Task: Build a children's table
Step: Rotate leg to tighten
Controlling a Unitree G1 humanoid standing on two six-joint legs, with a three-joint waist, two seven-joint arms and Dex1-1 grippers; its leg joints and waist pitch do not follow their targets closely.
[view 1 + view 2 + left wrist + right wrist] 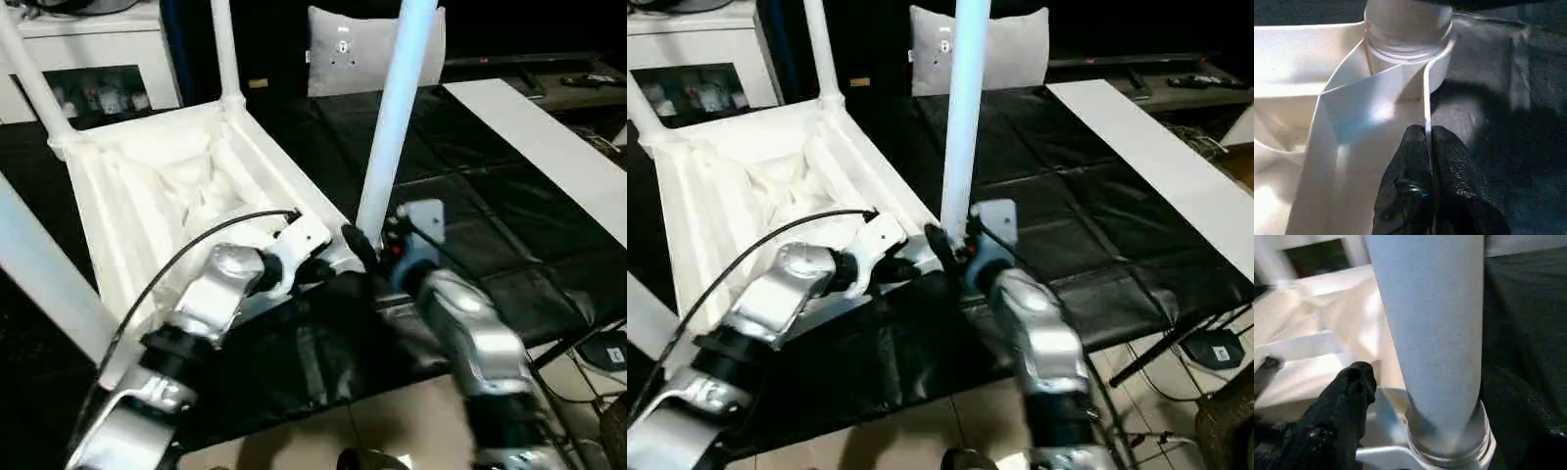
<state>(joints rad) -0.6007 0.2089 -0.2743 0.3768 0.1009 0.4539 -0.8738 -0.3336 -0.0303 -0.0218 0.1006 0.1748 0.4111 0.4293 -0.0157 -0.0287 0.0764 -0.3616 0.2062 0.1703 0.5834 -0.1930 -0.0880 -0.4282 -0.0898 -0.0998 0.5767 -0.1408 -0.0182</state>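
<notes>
Silver, rounded forearms with black joint bands; a thin black cable arcs over the left forearm (211, 294); fingers (1415, 196) apparently textured black.

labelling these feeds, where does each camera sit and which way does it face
Left eye, right eye: head, looking down over both silver forearms at the upturned tabletop on the black mat.
Left wrist: along the left pincer, shut on the tabletop's rim.
Right wrist: beside one black finger, at the near leg.
Both wrist views share that leg's corner socket.
</notes>
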